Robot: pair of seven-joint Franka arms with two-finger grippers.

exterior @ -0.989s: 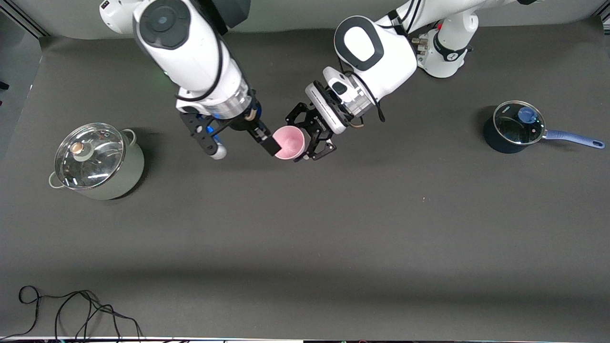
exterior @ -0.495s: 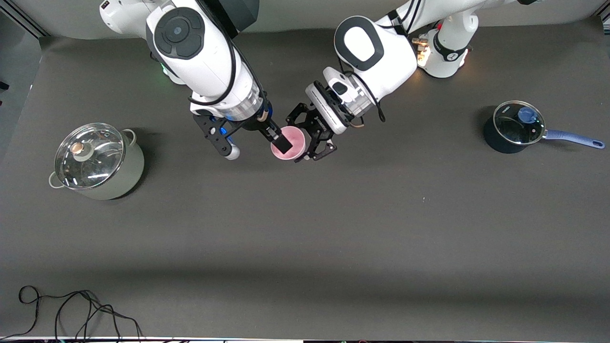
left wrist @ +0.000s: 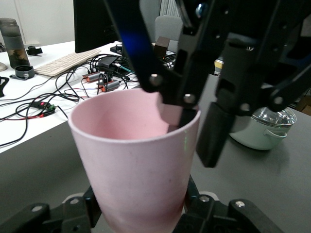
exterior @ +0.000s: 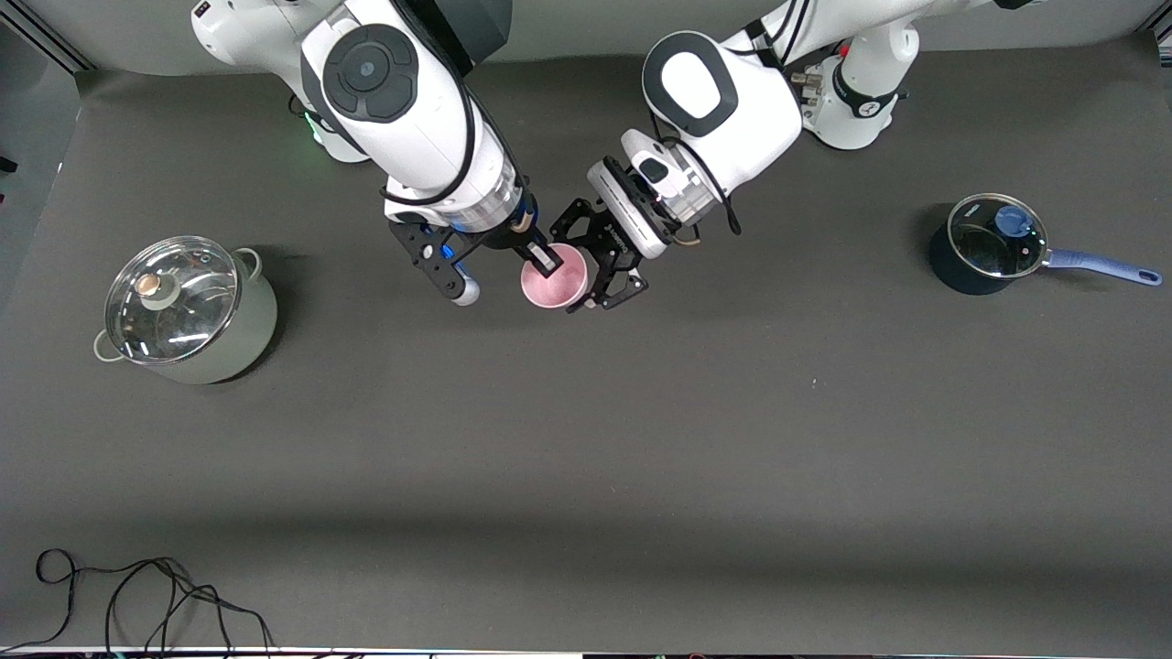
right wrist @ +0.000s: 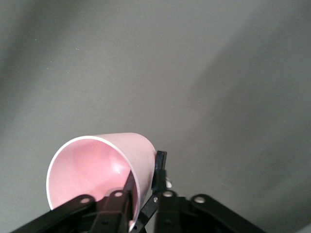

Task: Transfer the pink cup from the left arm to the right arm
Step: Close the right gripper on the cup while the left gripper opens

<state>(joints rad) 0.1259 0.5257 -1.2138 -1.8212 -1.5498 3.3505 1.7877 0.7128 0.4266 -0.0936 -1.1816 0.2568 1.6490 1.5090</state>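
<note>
Right gripper (exterior: 542, 260) fingers pinch the pink cup (exterior: 555, 279) wall at the rim, one finger (left wrist: 176, 114) inside, the other (left wrist: 213, 130) outside. Left gripper (exterior: 600, 265) is clamped around the cup's lower body. Cup is upright, up in the air over the table (exterior: 641, 439), between both arms. White lettering on the left gripper, unreadable.

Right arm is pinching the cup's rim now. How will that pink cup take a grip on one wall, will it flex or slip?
The pink cup looks like thin, smooth plastic, so its wall probably flexes under the right gripper, whose fingers sit one inside, one outside the rim. Its tapered, glossy side may slip. It seems light, so the left gripper clamping the base should steady it.
</note>
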